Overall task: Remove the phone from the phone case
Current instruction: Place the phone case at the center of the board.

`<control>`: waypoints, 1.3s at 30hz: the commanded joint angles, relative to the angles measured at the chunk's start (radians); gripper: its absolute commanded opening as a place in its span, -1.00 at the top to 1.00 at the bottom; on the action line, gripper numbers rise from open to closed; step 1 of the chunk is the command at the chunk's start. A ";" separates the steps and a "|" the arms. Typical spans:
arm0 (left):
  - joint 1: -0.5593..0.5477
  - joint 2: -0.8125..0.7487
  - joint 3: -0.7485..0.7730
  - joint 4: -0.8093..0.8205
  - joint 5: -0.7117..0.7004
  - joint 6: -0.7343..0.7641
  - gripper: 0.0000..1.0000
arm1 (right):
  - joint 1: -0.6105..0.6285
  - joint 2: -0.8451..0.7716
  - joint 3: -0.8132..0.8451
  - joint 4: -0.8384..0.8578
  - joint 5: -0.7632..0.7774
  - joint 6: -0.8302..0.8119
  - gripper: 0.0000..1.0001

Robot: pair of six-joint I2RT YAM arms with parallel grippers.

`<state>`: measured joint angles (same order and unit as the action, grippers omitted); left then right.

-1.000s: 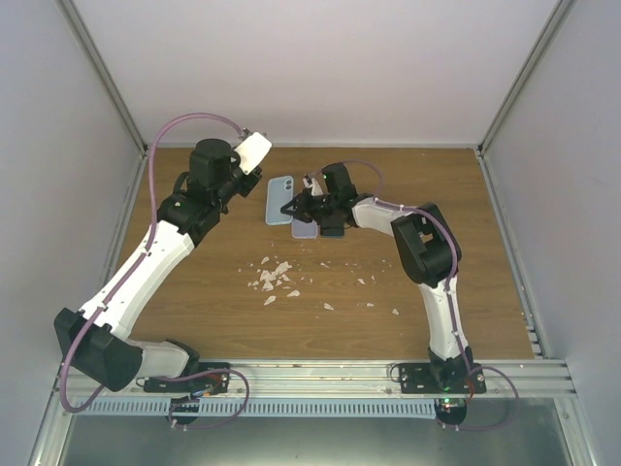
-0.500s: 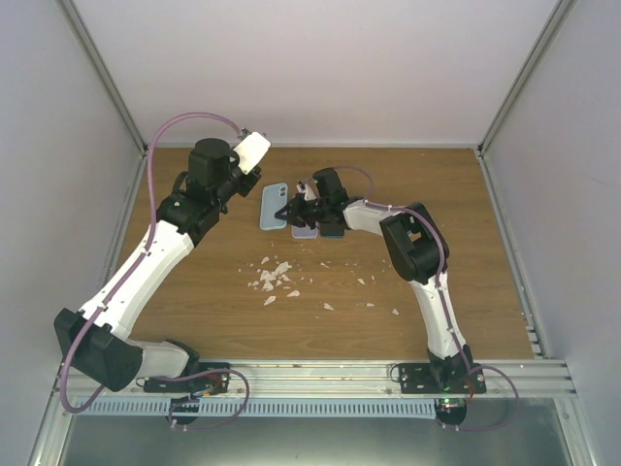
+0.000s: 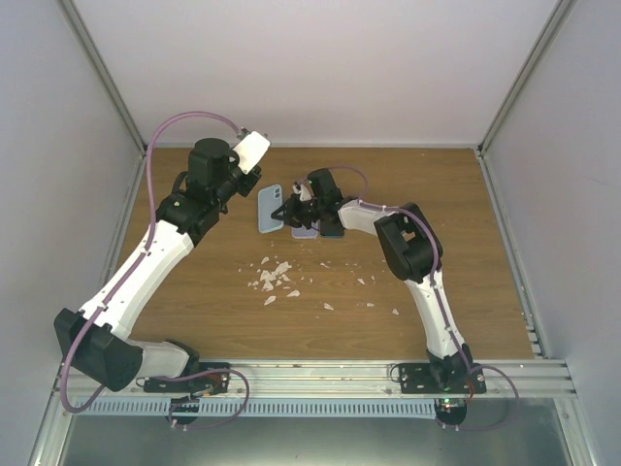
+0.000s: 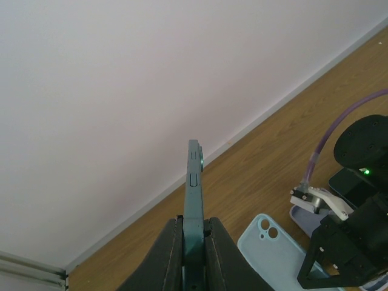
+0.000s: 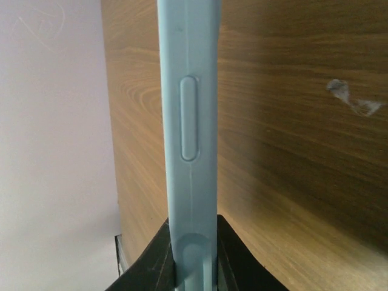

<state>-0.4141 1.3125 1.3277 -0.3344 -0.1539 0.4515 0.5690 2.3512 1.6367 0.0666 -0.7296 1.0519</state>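
- Left gripper [image 4: 193,223]: jaws clenched on the lower end of a dark teal phone [image 4: 194,176], held upright and edge-on, side buttons showing above the jaws, no case on it
- Right gripper [image 5: 194,236]: jaws clenched on one edge of a light blue phone case [image 5: 189,91], its moulded button strip just beyond the jaws
- The case sits below and right of the left jaws, low over the wooden table [image 3: 485,252], apart from the phone
- Beside the right jaws lie a lavender case [image 3: 305,233] and a dark flat slab [image 3: 334,230]; white scraps [image 3: 272,277] lie further out
- Progress: the phone appears to be out; setting both down probably remains
- No brand, label or writing is readable
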 commanded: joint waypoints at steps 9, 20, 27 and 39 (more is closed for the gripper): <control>0.009 -0.002 0.031 0.070 0.009 -0.020 1.00 | 0.024 0.002 0.046 -0.072 0.061 -0.020 0.25; 0.010 0.000 0.044 0.064 0.018 -0.030 1.00 | 0.050 -0.078 0.010 -0.135 0.094 -0.020 0.00; 0.010 0.005 0.053 0.062 0.022 -0.034 1.00 | 0.055 -0.116 -0.001 -0.188 0.136 -0.025 -0.04; 0.010 0.015 0.071 0.058 0.026 -0.036 1.00 | 0.058 -0.189 -0.034 -0.263 0.191 -0.039 -0.05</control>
<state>-0.4103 1.3323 1.3445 -0.3637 -0.1368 0.4274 0.6174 2.2242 1.6234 -0.1616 -0.5697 1.0256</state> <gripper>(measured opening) 0.065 0.524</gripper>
